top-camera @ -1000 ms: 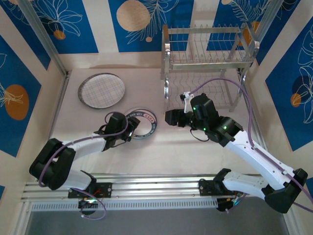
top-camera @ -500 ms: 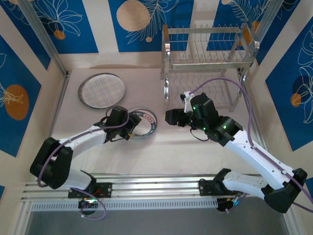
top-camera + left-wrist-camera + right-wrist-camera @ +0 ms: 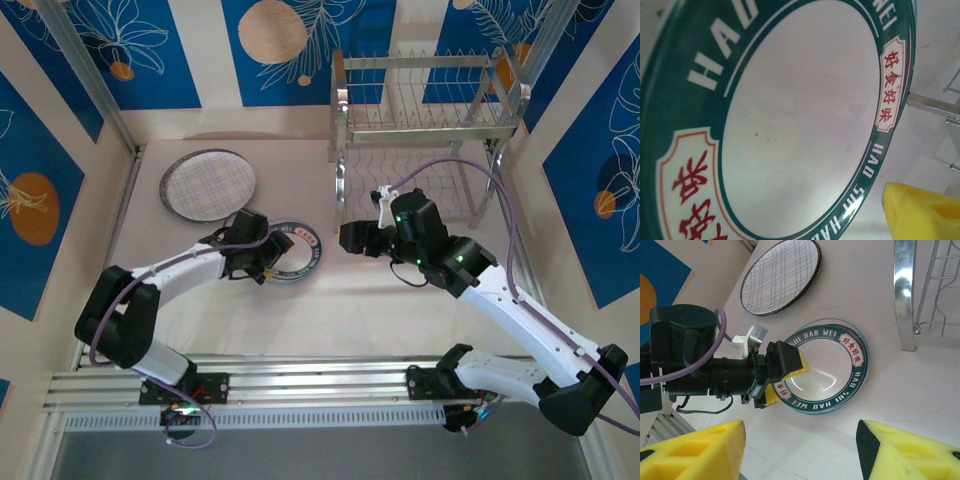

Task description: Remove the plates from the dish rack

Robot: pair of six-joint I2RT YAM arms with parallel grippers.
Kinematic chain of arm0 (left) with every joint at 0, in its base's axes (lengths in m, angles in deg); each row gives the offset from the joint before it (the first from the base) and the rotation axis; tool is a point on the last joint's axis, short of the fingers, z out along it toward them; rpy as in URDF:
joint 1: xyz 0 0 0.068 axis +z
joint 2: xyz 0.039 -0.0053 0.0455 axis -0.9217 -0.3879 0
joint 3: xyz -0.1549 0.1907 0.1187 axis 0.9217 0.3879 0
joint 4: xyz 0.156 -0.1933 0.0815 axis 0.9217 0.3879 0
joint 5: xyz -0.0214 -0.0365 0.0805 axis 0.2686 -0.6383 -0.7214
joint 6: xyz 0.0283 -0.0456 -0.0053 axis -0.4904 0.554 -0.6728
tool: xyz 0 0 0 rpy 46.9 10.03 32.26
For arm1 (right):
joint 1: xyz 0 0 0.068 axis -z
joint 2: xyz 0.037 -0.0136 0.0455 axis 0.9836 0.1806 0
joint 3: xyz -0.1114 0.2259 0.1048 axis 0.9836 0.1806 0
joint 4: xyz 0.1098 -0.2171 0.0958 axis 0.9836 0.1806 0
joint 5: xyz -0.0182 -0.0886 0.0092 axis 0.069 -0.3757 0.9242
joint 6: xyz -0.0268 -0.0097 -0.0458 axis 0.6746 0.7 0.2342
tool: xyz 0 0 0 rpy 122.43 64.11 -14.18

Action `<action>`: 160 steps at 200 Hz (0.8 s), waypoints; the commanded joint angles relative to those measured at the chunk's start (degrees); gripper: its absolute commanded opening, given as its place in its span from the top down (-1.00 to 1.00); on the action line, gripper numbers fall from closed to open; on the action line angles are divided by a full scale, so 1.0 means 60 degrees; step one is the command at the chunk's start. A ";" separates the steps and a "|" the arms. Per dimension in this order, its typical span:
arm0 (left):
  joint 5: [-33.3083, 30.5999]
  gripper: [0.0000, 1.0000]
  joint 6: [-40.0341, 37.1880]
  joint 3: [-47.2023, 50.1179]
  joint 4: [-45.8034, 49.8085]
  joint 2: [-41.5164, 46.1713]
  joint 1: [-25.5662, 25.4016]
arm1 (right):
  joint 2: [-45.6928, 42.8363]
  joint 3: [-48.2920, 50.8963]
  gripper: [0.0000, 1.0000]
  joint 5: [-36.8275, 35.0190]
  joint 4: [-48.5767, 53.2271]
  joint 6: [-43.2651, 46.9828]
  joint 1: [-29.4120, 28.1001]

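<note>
Judging the lettered plate [image 3: 296, 252] tilted, its rim between the parted left jaws, right jaws wide and empty, we feared a slanted retreat would drag it.

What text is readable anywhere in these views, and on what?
"HAO SHI HAO WEI": white, around the green rim of the lettered plate.
"好食好味": red, in a panel on that rim.
Grid plate, dish rack: no text.

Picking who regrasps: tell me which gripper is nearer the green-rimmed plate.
Left. The left gripper is over the green-rimmed plate's left rim; the right gripper hangs apart, off its right side.
</note>
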State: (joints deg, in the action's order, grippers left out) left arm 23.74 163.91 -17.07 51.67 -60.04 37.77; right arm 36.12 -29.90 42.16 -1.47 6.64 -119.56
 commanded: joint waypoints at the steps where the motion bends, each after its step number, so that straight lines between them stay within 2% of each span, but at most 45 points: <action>1: 0.0058 -0.68 -0.0383 -0.0499 0.0900 -0.0142 0.0111 | 0.0067 -0.0075 -0.23 0.0246 -0.0120 -0.0049 0.0078; 160: 0.0115 -0.94 -0.0814 -0.1091 0.1819 -0.0422 0.0113 | 0.0190 -0.0122 -0.23 0.0352 -0.0041 -0.0226 0.0241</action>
State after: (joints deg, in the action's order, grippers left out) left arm 23.80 160.59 -21.42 60.50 -61.66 37.81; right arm 36.95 -29.90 43.40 -1.43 6.05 -118.45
